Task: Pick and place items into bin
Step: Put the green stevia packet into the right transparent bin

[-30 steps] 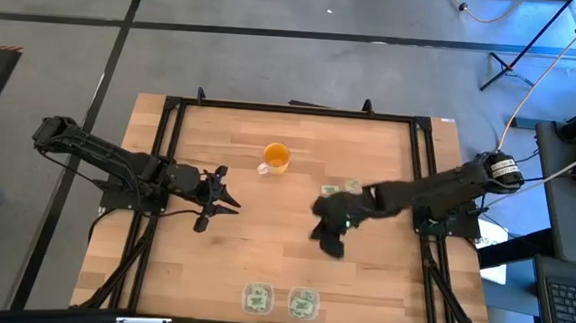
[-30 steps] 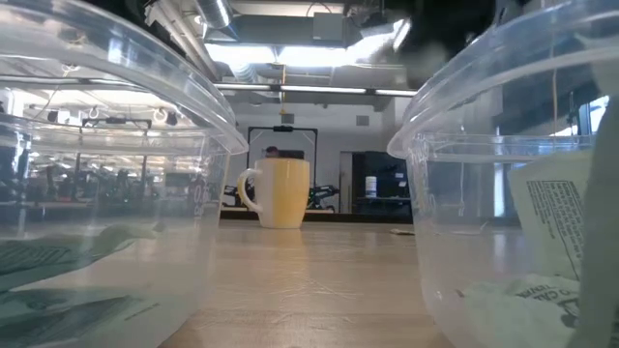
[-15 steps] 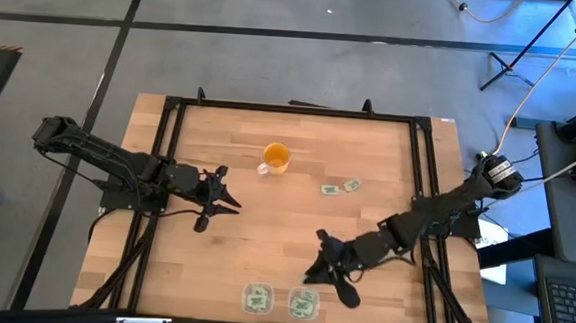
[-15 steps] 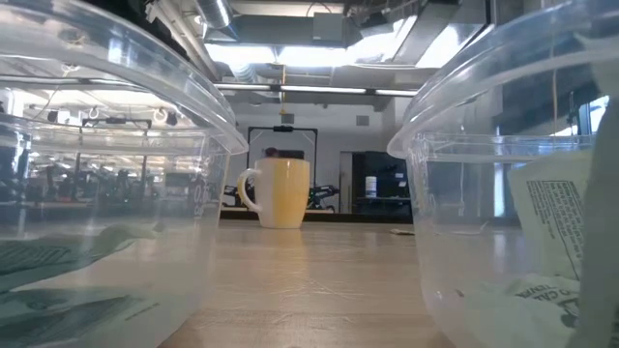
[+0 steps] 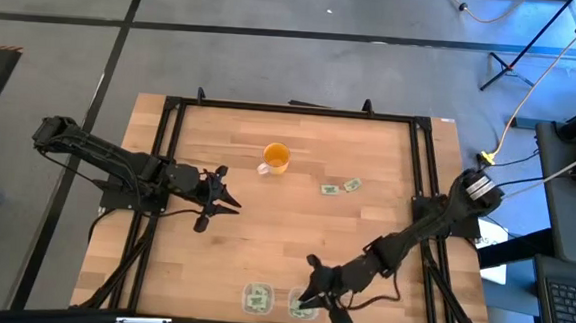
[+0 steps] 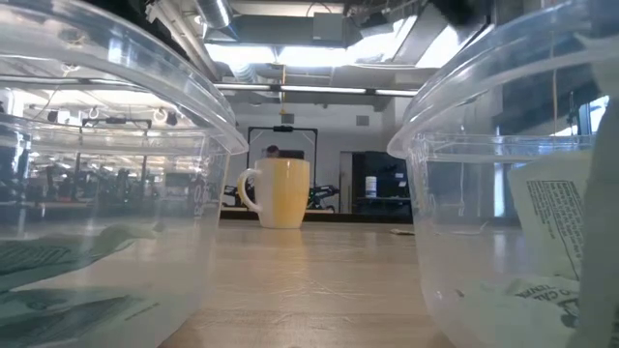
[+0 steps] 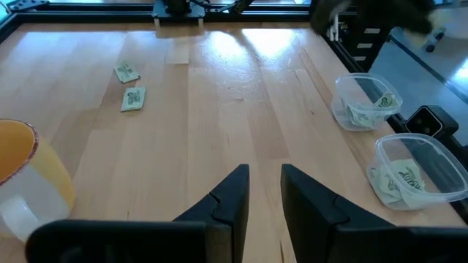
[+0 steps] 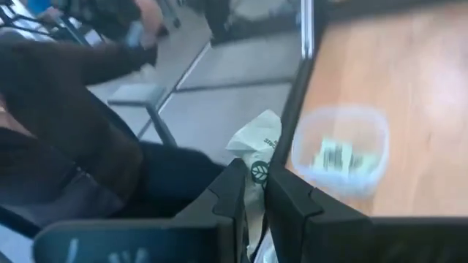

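The right gripper [image 8: 252,191] pinches a pale green and white packet [image 8: 257,150] between its closed fingers, and it hangs over the right-hand clear bin [image 5: 303,303] at the worktop's near edge, I'd say ready to drop it in. Two bins sit there side by side, the left bin [image 5: 257,299] holding packets too, while two loose packets [image 5: 339,188] lie mid-table, near one orange cup [image 5: 276,158]. The left gripper [image 5: 218,191] waits near the left edge, fingers slightly parted and empty.

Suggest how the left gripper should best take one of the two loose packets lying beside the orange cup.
Come straight down on the nearer packet: it lies flat on the table, so pinch across its short width, probably catching an edge. Its neighbour lies apart, leaving room. The left gripper waits open.
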Tool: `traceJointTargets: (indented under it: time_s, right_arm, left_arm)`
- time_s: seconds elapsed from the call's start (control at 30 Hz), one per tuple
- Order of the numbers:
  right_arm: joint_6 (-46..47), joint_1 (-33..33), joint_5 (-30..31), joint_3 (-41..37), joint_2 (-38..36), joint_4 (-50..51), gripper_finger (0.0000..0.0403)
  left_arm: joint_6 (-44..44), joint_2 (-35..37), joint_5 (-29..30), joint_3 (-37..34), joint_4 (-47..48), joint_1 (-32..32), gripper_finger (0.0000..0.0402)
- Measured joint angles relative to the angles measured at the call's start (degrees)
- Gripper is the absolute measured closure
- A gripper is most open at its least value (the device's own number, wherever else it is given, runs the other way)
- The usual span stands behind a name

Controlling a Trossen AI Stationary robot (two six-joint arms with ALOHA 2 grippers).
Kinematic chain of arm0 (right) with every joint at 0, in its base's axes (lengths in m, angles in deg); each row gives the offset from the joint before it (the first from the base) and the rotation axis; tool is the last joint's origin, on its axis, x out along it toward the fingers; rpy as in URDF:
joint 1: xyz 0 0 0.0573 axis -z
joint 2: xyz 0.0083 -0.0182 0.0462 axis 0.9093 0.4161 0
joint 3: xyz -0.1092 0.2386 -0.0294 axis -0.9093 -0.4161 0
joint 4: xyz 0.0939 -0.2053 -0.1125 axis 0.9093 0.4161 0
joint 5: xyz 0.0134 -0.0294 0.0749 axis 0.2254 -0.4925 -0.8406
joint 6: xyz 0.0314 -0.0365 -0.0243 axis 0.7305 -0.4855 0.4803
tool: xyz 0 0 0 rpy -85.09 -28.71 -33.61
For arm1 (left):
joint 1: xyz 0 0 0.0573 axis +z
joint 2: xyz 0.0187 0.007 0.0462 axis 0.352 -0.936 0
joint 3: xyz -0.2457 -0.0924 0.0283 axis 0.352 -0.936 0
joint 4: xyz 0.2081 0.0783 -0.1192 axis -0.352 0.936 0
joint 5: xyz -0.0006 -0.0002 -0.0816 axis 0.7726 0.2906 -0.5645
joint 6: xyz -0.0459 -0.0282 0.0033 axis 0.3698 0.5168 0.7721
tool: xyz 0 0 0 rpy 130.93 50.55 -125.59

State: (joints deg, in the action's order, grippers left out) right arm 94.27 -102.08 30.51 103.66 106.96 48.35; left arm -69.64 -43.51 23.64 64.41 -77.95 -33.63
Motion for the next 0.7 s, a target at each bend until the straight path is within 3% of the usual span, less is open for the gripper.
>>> traceJointTargets:
  time_s: [0.13, 0.43, 0.7]
  right_arm:
    - [5.33, -0.03, -0.15, 0.0, 3.26, 0.14, 0.0351]
    - [5.99, -0.01, -0.11, 0.0, 6.4, 2.06, 0.0351]
    - [12.82, -0.01, -0.11, 0.0, 7.37, 7.02, 0.0351]
  left_arm:
    - [-0.02, 0.0, 0.02, 0.0, 0.0, 0.0, 0.0327]
    - [-0.02, 0.0, 0.02, 0.0, 0.08, 0.0, 0.0327]
    - [-0.02, 0.0, 0.02, 0.0, 0.28, 0.0, 0.0327]
